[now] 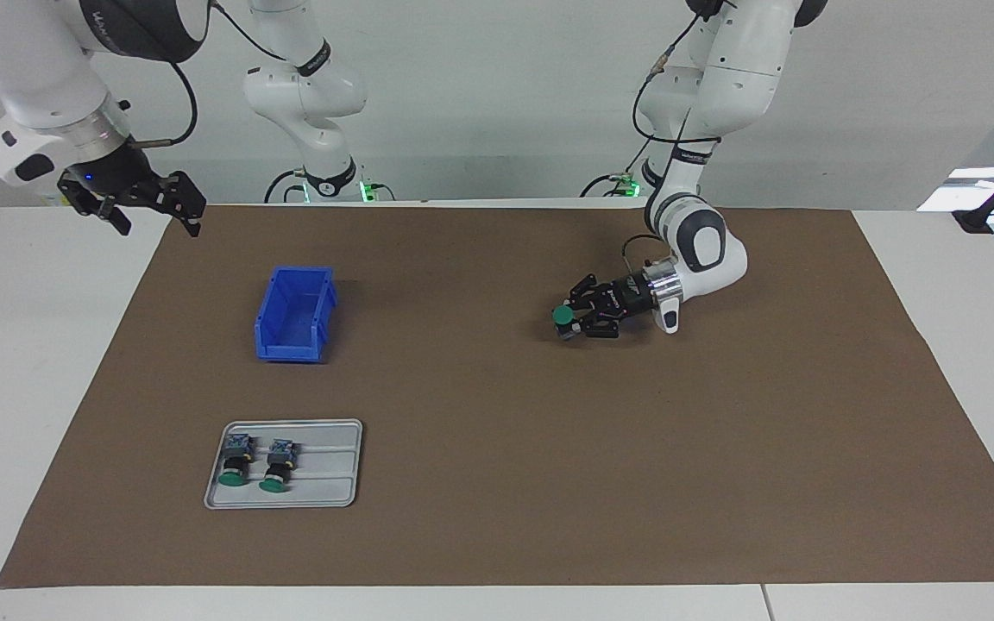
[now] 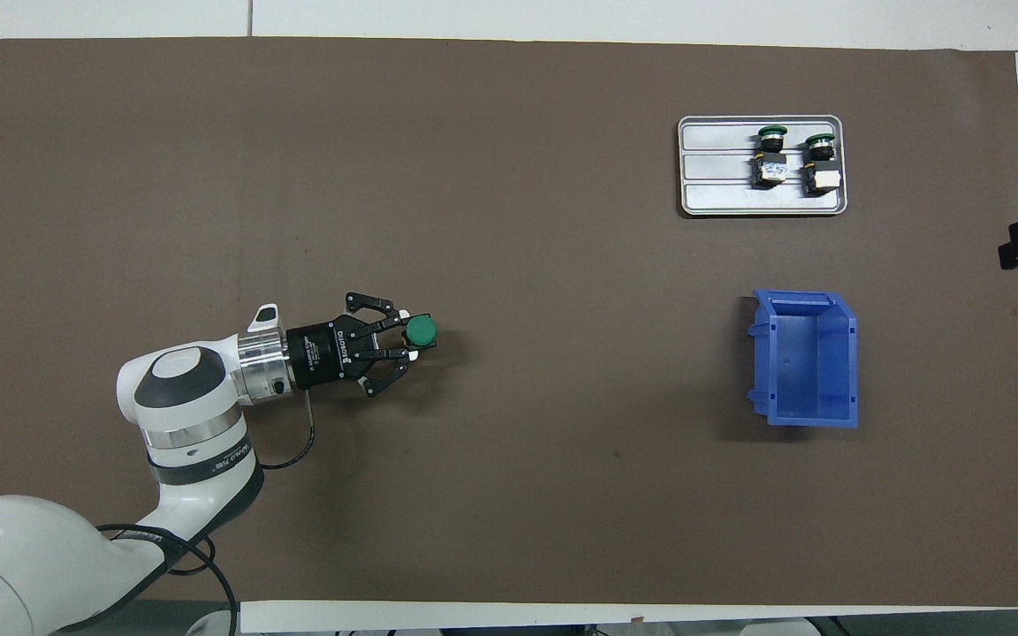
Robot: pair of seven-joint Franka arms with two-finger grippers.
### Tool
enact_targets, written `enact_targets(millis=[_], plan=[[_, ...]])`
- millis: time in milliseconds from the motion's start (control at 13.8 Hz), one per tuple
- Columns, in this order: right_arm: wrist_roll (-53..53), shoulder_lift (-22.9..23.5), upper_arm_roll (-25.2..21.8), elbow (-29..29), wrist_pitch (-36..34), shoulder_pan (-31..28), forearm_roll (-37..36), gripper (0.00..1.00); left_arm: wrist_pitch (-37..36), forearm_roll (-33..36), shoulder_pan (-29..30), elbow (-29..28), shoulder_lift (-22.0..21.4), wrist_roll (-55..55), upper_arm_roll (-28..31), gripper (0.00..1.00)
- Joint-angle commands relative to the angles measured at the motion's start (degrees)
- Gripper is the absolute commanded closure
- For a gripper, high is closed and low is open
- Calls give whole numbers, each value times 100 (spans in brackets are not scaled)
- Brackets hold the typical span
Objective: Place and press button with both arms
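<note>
Left tool (image 1: 568,324) lay low over the brown mat (image 1: 497,483), clamped on the button (image 1: 563,317), green cap pointing up and away from the wrist. Seemed to sit on or just above the mat; contact could not be told. Held toward the left arm's end of the table (image 1: 31,362), well apart from everything else.

Right tool (image 1: 156,207) hung raised over the table's corner at the right arm's end, fingers spread wide, nothing between them. Waited there, out of the overhead view.

Well away from the left tool, toward the right arm's end: a blue bin (image 1: 294,312), open top, nothing seen inside. Farther from the robots than the bin, a grey tray (image 1: 324,466) carrying two more buttons (image 1: 235,457), lying side by side on their barrels, green caps pointing away from the robots, grey-blue blocks toward them. Both near the tray's end closest to the right arm's side.
</note>
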Motion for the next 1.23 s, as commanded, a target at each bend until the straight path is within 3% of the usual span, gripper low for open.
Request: enact_targets(millis=[0,217,650,939,1011,1083,1155], plan=[[-55,-142,-5,-165,53,-6,21,2,-64,-253,-43,-61,48,162,-12,99],[-46,-142,-5,-165,53,3,21,2,85,-262,-113,-52,74,206,-12,99],[-46,-142,-5,-165,53,-6,21,2,94,-262,-104,-78,66,267,-12,83],[-46,-142,-5,-165,53,-5,21,2,59,-262,-52,-113,48,267,-12,59],[-46,-142,-5,-165,53,3,21,2,68,-262,-43,-113,48,267,-12,49],[-46,-142,-5,-165,53,-5,21,2,50,-262,-17,-113,39,267,-3,2],[-46,-142,-5,-165,53,3,21,2,76,-253,18,-113,13,250,-3,0]])
